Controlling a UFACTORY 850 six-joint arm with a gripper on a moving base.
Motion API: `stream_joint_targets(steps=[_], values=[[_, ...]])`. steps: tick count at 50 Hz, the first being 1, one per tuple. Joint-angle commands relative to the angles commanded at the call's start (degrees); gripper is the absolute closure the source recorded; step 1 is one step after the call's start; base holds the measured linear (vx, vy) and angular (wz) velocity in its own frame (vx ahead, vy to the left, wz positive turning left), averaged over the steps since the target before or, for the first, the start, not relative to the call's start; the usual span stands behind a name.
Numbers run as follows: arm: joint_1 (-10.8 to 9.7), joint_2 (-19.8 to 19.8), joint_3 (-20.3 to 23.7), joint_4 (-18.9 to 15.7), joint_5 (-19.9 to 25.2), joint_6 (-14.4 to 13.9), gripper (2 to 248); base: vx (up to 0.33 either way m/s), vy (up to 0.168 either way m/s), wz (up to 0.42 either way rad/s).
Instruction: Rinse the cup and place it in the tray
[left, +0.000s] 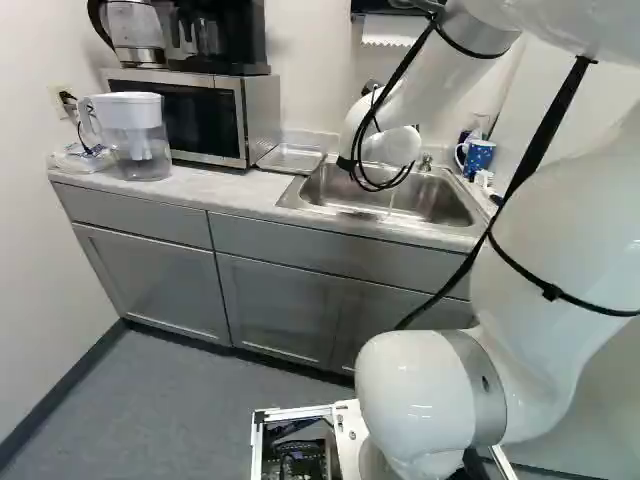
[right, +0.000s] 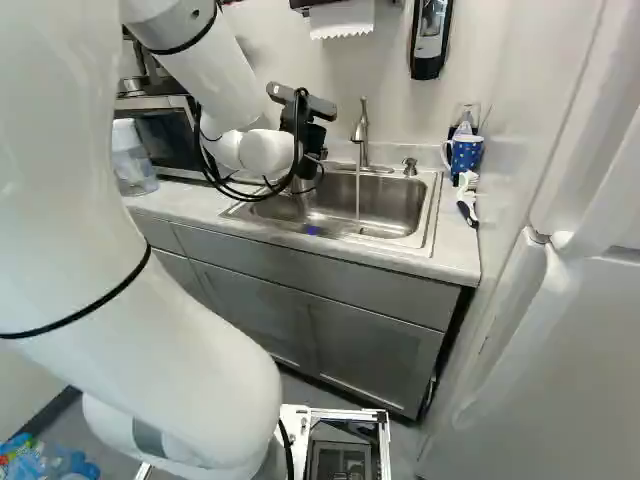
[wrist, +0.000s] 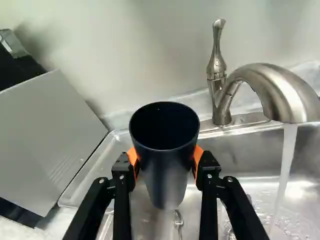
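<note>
The arm (right: 192, 75) is reaching over the sink (right: 427, 225), its claw (right: 306, 165) clamping the dark cup (wrist: 166, 167) upright. Beside the claw, open basin is lying beneath the running faucet (wrist: 272, 87); opposite, the tray (wrist: 90, 175) and microwave (wrist: 47, 140) are hemming it in.

My claw (right: 308, 160): black, pads (wrist: 198, 156) orange | cup (wrist: 166, 172): dark navy | mug (right: 465, 156): blue, pale dots | my arm (left: 560, 220): white | tap (wrist: 280, 90): silver | tabletop (left: 225, 191): pale grey | cabinets (left: 270, 300): grey
</note>
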Motion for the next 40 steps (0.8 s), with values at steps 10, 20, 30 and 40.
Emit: stream_joint_targets(steps=[10,20,30,40], values=[[0.0,0.0,0.0,0.0,0.0,-6.0,127,0.0,0.0,0.0],[0.0,0.0,0.0,0.0,0.0,-12.0,127,0.0,0.0,0.0],[0.0,0.0,0.0,0.0,0.0,-15.7,127,0.0,0.0,0.0],[0.0,0.0,0.0,0.0,0.0,-15.7,127,0.0,0.0,0.0]])
